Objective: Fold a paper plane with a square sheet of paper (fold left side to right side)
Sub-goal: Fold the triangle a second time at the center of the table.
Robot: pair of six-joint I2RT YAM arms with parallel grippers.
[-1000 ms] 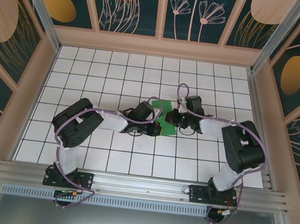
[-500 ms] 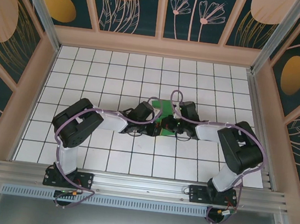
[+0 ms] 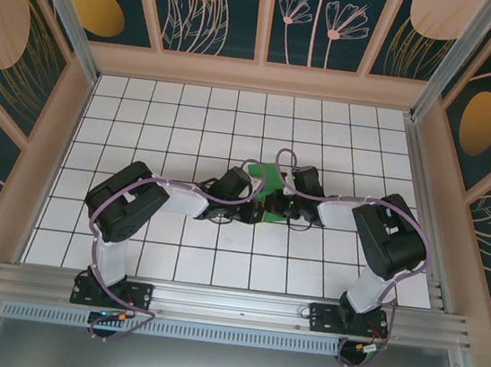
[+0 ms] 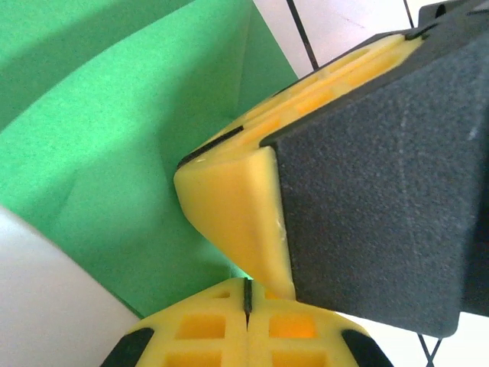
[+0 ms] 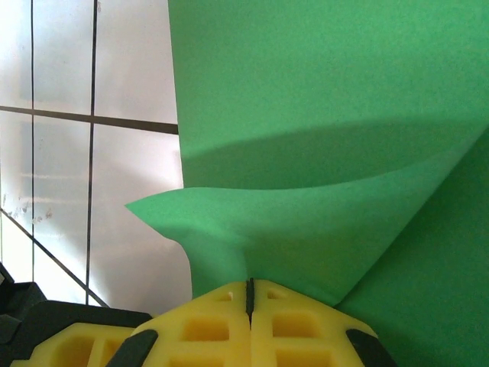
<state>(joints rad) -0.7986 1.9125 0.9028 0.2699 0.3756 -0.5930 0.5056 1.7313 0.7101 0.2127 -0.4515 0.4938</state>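
**Right gripper brings the flap down beside the left gripper; the fold is half made**

Near side: over the last second the right gripper [image 3: 282,209] has come down and slightly nearer and now sits just beside the left gripper [image 3: 253,208] at mid-table. Less green shows from above than before.

Right gripper [image 5: 249,306]: jaws clenched on the square sheet of paper [image 5: 321,99]. A curled flap [image 5: 306,222] rises straight out of the closed fingertips and bows over the flat layer below.

Left gripper [image 4: 246,325]: jaws closed tight at the sheet's [image 4: 107,145] edge. I cannot tell whether it pinches the paper or only presses it down. The right gripper's yellow finger [image 4: 233,210] stands directly ahead of it.

Judgement: the flap is carried over but still arched. No crease is pressed yet, so the fold is unfinished.

Farther out: the sheet [image 3: 268,177] lies on the tiled table [image 3: 191,113], mostly hidden by both wrists. The visible green runs near-to-far, leaning toward far-left. The flap's free corner [image 5: 136,206] points left in the right wrist view. The sheet's overall long axis cannot be read.
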